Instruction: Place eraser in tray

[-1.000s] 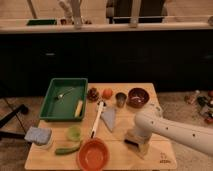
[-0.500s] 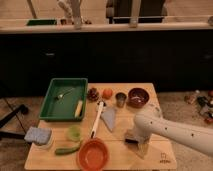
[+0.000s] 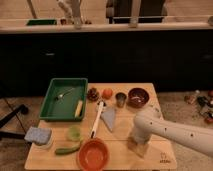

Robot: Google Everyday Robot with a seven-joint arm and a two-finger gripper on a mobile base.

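Note:
The green tray (image 3: 54, 98) lies at the table's back left, with a metal utensil (image 3: 65, 93) and a short yellowish stick (image 3: 78, 108) inside. My white arm (image 3: 170, 131) reaches in from the right. The gripper (image 3: 137, 144) points down over the front right of the table, well right of the tray. A tan block shape sits right under the wrist, touching the tabletop. I cannot tell whether it is the eraser or part of the gripper. No other clear eraser shows.
On the wooden table (image 3: 120, 162): a blue sponge (image 3: 38, 135), green cup (image 3: 74, 132), green vegetable (image 3: 67, 148), orange bowl (image 3: 93, 155), white-handled brush (image 3: 96, 120), grey cloth (image 3: 108, 118), pine cone (image 3: 93, 93), orange fruit (image 3: 107, 93), metal cup (image 3: 120, 98) and dark red bowl (image 3: 138, 96).
The gripper has dipped very slightly. Nothing else has moved.

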